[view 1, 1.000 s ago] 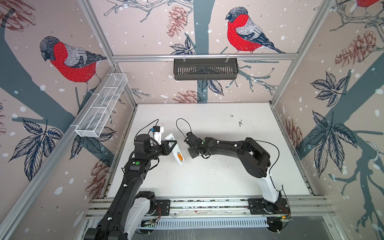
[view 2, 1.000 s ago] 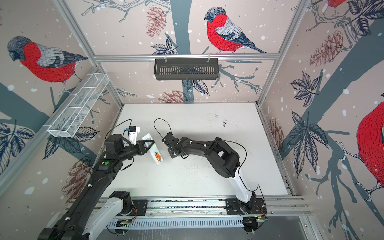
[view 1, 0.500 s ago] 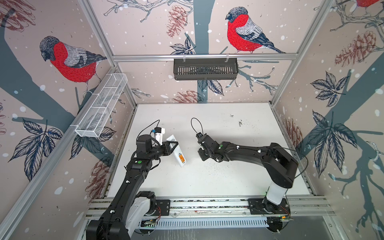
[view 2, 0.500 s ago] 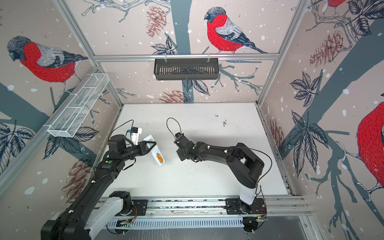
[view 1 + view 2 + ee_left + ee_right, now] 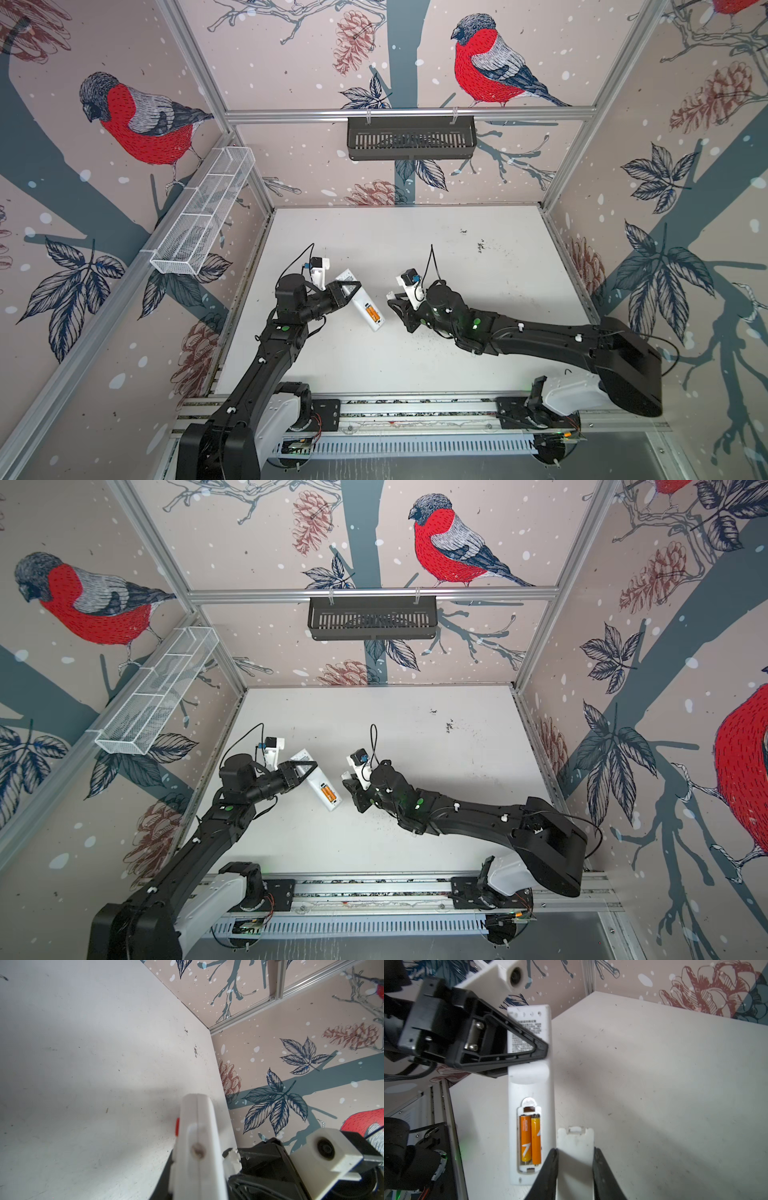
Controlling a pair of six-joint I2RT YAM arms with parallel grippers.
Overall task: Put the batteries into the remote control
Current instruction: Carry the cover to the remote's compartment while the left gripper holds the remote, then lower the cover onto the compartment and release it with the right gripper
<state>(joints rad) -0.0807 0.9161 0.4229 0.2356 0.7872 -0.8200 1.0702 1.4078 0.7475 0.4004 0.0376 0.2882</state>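
Gripping remote control, left jaws, right jaws pinching probable cover, right wrist shows batteries seated.

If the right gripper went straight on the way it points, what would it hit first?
Likely the table: the right gripper, shut on the battery cover, points alongside the remote control, not at it. Depth is unclear, though.

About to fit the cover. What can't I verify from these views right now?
- Button face of the remote control: turned away in both top views and the right wrist view; the left wrist view shows only its edge.
- Polarity marks on the batteries: too small to read in any view.
- Rear end of the battery cover: cut off by the right wrist picture's edge, between the right gripper fingers.
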